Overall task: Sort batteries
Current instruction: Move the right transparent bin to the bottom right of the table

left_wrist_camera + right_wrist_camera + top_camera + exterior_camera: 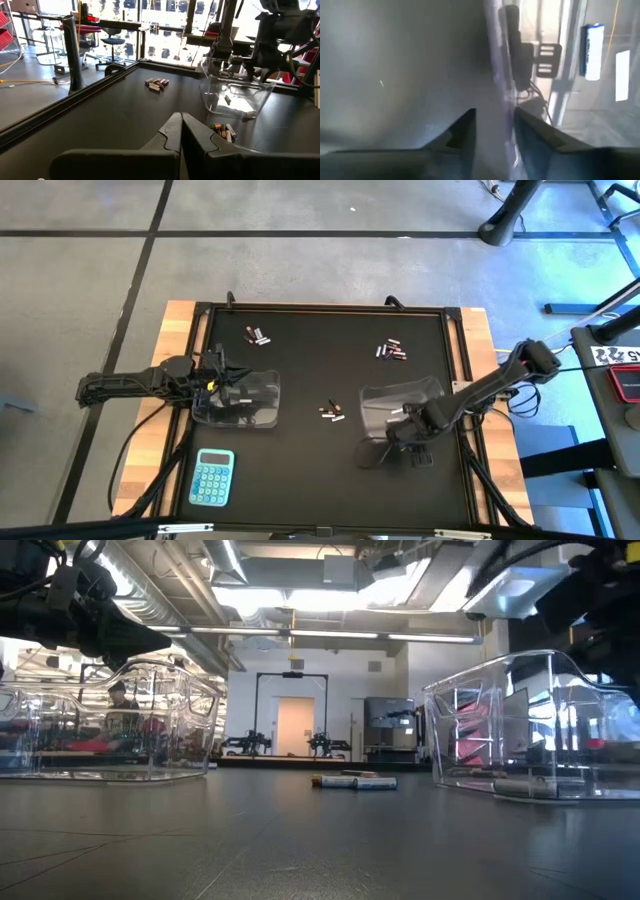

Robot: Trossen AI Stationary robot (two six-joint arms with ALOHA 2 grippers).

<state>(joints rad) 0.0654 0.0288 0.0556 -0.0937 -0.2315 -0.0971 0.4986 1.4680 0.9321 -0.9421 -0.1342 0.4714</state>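
Batteries lie in three small heaps on the black mat: far left (258,335), far right (390,350) and middle (332,412), the middle heap also in the low view (355,781). My right gripper (494,117) points down at the near wall of the right clear tub (400,402), open, nothing held. Two batteries lie on that tub's floor. My left gripper (181,125) is shut and level, holding nothing, over the left clear tub (240,400). My right gripper stands with one finger (462,127) outside and one finger (532,127) inside the right tub's near wall (501,75), coming from above. Whether either finger touches the wall, I cannot tell.
A blue calculator (212,477) lies at the near left, on the mat. A raised frame (320,307) borders the mat. Open mat lies between the two tubs and along the near edge.
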